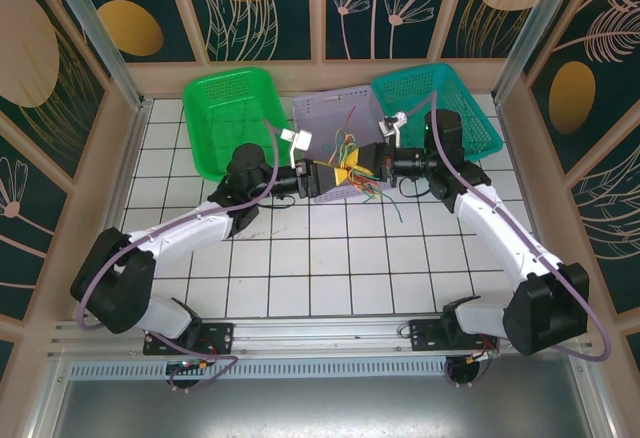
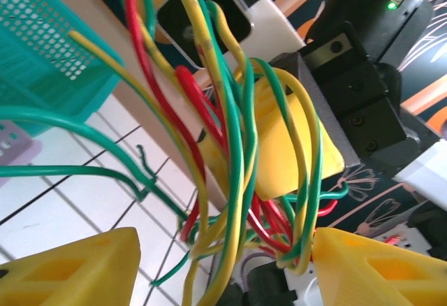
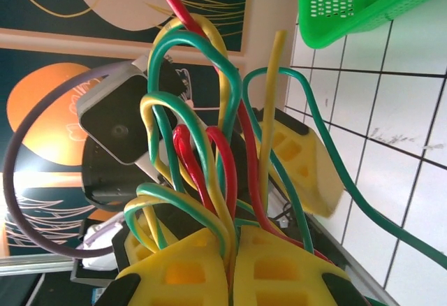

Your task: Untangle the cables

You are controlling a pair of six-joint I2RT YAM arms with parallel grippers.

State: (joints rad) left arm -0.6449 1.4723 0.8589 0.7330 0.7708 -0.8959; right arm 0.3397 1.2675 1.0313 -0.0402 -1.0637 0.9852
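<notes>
At the left of the overhead view a bright green basket (image 1: 228, 118) sits on the white tiled table (image 1: 330, 258). From that side the left arm reaches toward the middle. Its left gripper (image 1: 330, 174) is released. In its own wrist view the two yellow fingers (image 2: 70, 271) stand wide apart at the bottom corners, and wires hang down through the gap between them.

The cables (image 1: 350, 148) are bunched in the middle of the table, held up between the two grippers and in front of a lilac basket (image 1: 335, 118). They are a knot of green, yellow and red strands. One loose green strand trails down onto the tiles just to the right.

Seen from the left wrist, the cables (image 2: 230, 110) loop around the yellow tips of the right gripper (image 2: 279, 145). One green strand bends off toward the left over the tiles.

The right gripper (image 1: 364, 166) meets the left one head-on. It is clenched on the cables (image 3: 209, 152), with its two yellow fingers (image 3: 181, 271) pressed together and several strands pinched in the seam. Farther right stands a teal basket (image 1: 445, 103).
</notes>
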